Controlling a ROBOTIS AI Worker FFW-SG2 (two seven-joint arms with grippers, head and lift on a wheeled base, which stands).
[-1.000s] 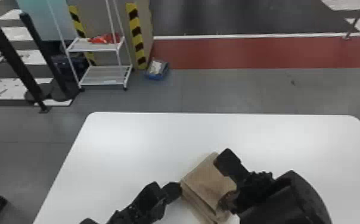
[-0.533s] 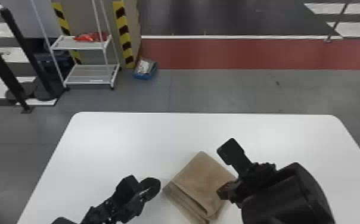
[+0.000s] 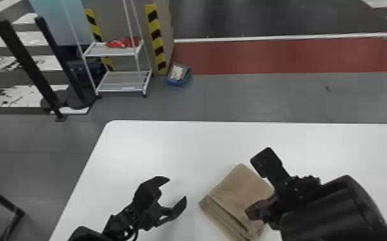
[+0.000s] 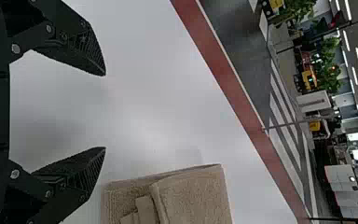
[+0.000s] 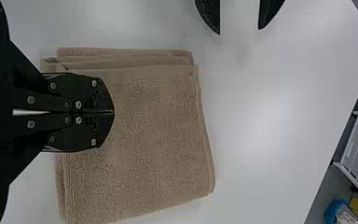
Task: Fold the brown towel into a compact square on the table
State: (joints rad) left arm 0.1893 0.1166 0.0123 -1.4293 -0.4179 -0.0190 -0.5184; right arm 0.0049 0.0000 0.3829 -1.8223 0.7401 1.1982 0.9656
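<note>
"Two grippers are to be accounted for: how are they set?"

"The left gripper (image 3: 177, 188) is spread wide, nothing held, near the brown towel (image 3: 234, 189). The right gripper (image 5: 114, 112) is closed narrow over the cloth; whether it is pressed cannot be told."

"And the towel?"

"It is laid in folded layers on the desk (image 3: 170, 144), well in from the far edge, its sides set aslant."

"What could be spoiled from here?"

"The uneven layers on its near left side could be dragged open if a fingertip were caught beneath. The stack could be skewed if it were rubbed sideways by the right gripper."

"Any containers?"

"Beyond the far edge, pale stuff (image 3: 177, 72) is held in a blue bin (image 3: 178, 83) on the floor."
</note>
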